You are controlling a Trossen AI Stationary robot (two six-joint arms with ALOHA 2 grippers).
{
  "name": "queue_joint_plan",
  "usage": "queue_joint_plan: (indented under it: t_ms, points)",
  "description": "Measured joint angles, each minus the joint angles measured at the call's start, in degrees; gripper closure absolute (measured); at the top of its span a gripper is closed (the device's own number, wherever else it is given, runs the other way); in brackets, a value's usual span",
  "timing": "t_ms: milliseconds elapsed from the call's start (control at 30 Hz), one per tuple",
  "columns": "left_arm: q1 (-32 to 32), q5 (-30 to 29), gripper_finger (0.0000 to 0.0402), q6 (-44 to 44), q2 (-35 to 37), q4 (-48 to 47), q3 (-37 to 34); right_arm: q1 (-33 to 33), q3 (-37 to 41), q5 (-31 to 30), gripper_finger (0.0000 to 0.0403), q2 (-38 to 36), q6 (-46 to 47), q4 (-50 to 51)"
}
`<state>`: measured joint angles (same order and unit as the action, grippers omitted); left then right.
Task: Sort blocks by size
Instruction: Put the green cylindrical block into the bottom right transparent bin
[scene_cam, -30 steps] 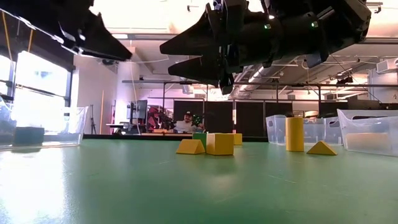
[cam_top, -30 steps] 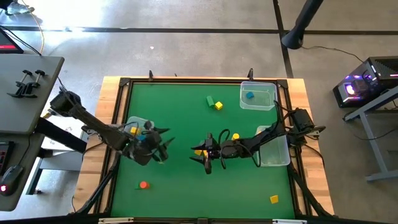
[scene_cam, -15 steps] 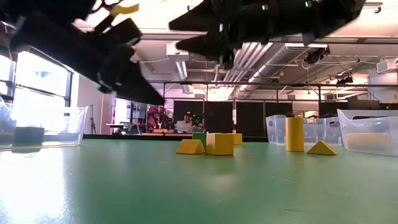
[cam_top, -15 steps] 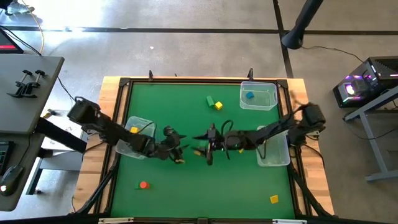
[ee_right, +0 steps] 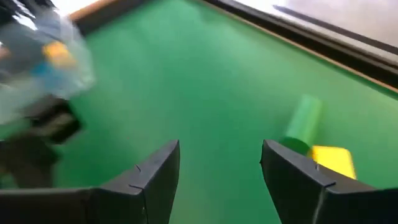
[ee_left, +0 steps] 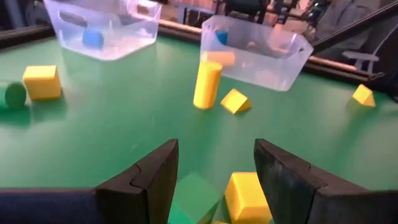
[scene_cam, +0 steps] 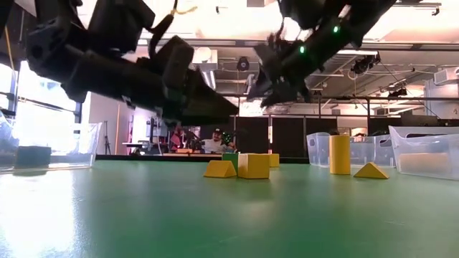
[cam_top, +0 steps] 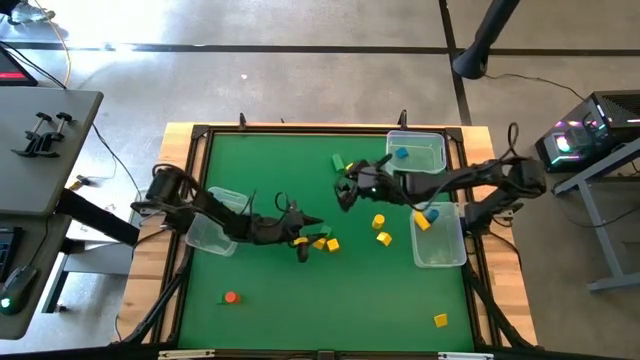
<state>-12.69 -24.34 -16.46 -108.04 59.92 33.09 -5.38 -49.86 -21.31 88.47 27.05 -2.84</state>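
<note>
Clear bins (cam_top: pixel 416 154) flank scattered blocks (cam_top: pixel 379 221); both arms' jaws gape empty.

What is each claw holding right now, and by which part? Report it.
Nothing is held. The left claw hangs open above a yellow cube mid-table; the right claw is open and empty, near the green cylinder.

Green table surface (scene_cam: pixel 215 215) fills foreground. Yellow cube block (scene_cam: pixel 253 165) mid-table, yellow wedge block (scene_cam: pixel 219 169) touching its side, green block (scene_cam: pixel 229 159) just behind. Tall yellow cylinder block (scene_cam: pixel 339 155) upright, near low yellow triangular block (scene_cam: pixel 371 170). Clear plastic bins: one far side (scene_cam: pixel 427 152), another opposite edge (scene_cam: pixel 54 147). Two dark arms overhead, left gripper (scene_cam: pixel 204 109) hovering, right gripper (scene_cam: pixel 276 82) higher.
</note>
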Motion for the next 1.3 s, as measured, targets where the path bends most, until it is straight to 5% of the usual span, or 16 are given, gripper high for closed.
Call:
queue_joint_plan:
  t_ms: [400,900,1300]
  points:
    - [0.31,0.02,0.0207,-0.90,-0.89,0.25,0.38,-9.13,-2.23,3.93,0.0187,8.21,2.61,0.52]
    - [0.31,0.46,0.0206,-0.90,-0.87,-0.08,0.38,-11.74,-22.24,2.87,0.0187,22.58,-4.13,17.52]
    - [0.28,1.25,0.0206,-0.91,-0.87,-0.35,0.38,-14.93,-24.00,0.85,0.0187,26.40,-3.57,18.04]
